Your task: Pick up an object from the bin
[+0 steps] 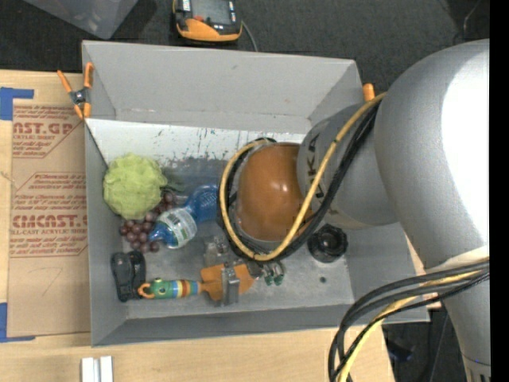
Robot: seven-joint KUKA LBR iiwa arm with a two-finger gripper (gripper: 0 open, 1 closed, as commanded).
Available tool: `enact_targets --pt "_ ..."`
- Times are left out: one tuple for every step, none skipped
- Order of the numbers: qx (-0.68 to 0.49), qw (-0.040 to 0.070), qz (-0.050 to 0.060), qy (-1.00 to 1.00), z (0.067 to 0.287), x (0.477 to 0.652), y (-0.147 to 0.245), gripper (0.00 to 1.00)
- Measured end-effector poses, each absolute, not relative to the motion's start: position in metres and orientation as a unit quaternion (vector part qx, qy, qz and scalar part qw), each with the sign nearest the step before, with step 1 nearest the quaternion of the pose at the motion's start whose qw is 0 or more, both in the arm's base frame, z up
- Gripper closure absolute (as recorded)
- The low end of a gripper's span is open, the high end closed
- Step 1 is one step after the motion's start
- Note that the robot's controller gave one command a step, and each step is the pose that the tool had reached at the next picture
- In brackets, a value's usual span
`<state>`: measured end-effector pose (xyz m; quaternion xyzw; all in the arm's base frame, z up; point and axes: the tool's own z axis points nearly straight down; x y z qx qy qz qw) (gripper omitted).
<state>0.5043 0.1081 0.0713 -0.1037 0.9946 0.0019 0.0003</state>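
A KUKA arm (429, 157) reaches from the right into a grey metal bin (215, 86), its orange wrist cover (266, 193) hanging over the bin's middle. Just below the cover, close to the near wall, lies a small orange piece (213, 280), the thing nearest the arm's working end. Whether the jaws are apart or together cannot be told, as grey metal parts crowd that spot. A striped, rod-like toy (171, 289) lies against the orange piece's left side, with a black item (126, 273) beyond it. A fuzzy green ball (134, 185), purple grapes (137, 229) and a blue bottle (176, 226) sit to the left; a black disc (326, 243) rests to the right. The orange piece looks light, stiff and smooth-sided, likely plastic. A hold across its narrow width, clear of the striped toy, seems safest.
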Motion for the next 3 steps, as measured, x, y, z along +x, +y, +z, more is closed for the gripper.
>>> enact_targets --pt "-0.104 0.0 0.002 0.995 0.071 0.504 0.108 1.0" --pt "-0.104 -0.002 0.002 0.995 0.091 0.503 0.108 1.0" --pt "-0.104 -0.005 0.001 0.995 0.121 0.501 0.108 1.0"
